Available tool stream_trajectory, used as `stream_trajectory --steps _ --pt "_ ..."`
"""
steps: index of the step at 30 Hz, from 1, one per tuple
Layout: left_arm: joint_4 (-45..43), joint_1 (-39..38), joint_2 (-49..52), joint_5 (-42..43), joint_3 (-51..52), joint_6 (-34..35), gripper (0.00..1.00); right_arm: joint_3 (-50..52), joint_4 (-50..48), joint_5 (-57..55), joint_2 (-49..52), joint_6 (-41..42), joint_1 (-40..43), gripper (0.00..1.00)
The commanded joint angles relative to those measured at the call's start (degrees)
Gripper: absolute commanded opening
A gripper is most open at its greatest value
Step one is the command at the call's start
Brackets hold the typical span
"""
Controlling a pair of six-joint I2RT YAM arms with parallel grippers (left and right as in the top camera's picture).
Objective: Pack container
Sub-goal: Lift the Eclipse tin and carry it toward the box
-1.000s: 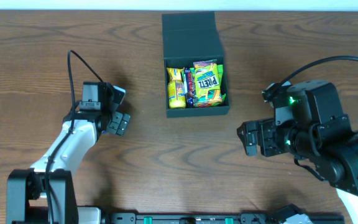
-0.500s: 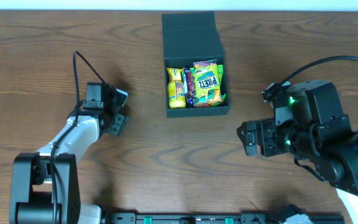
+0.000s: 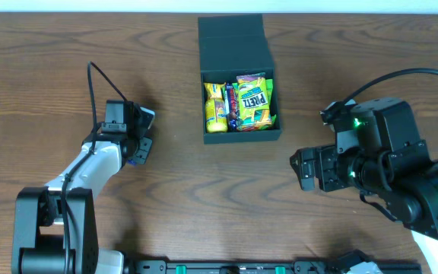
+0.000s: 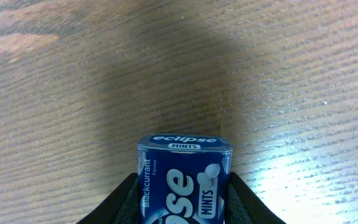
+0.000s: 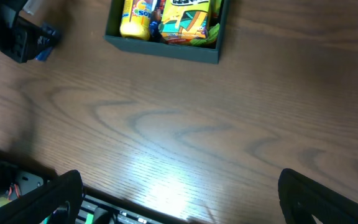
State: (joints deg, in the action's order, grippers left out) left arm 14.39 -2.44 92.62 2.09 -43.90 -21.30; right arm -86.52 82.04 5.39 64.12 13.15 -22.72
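Note:
The container (image 3: 231,43) is a matte black box at the back centre, its flap lid folded back. Several colourful snack packets (image 3: 239,103) lie inside; its front wall (image 5: 165,51) also shows in the right wrist view. To its left, low over the table, my left gripper (image 3: 138,144) is shut on a blue Eclipse mints box (image 4: 184,180). Both dark fingers (image 4: 124,198) press against the box's sides. My right gripper (image 3: 304,169) hangs at the right, open and holding nothing, its fingertips far apart (image 5: 179,193).
Bare brown wood lies between the container and both arms. A black rail (image 3: 234,266) with green parts runs along the table's near edge. The left arm's cable (image 3: 91,84) loops above it. The bulky right arm body (image 3: 401,175) fills the right side.
My left gripper's jaws have closed in from wide open onto the mints box, and its wrist has shifted slightly to the right. The right arm has not moved.

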Motion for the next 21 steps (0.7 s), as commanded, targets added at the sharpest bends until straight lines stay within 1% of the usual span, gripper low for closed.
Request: stream_trajectory --steps 1,5,8,11,13,15,19,21 --pt "0.4 0.2 0.5 -1.0 -2.6 7.0 0.06 -0.6 0.1 0.0 0.0 -0.6 0.6 0.99" --pt "1.1 0.2 0.3 -0.9 -6.6 13.4 0.06 -0.6 0.1 0.0 0.0 -0.6 0.6 0.99" --pt "1.9 0.2 0.2 0.7 -10.6 19.6 0.06 -0.6 0.1 0.0 0.0 -0.6 0.6 0.99" --pt "1.8 0.1 0.2 7.1 -14.4 26.6 0.06 -0.6 0.1 0.0 0.0 -0.6 0.6 0.99" --pt "1.6 -0.2 0.2 12.8 -17.1 32.7 0.06 -0.6 0.1 0.0 0.0 -0.6 0.6 0.99" --pt "0.5 -1.1 0.2 16.4 -19.3 38.1 0.06 -0.6 0.1 0.0 0.0 -0.6 0.6 0.99" --pt "-3.5 -4.9 0.2 19.7 -20.5 45.3 0.06 -0.6 0.1 0.0 0.0 -0.6 0.6 0.99" --pt "-5.5 -7.8 0.3 20.0 -20.5 47.5 0.06 -0.6 0.1 0.0 0.0 -0.6 0.6 0.99"
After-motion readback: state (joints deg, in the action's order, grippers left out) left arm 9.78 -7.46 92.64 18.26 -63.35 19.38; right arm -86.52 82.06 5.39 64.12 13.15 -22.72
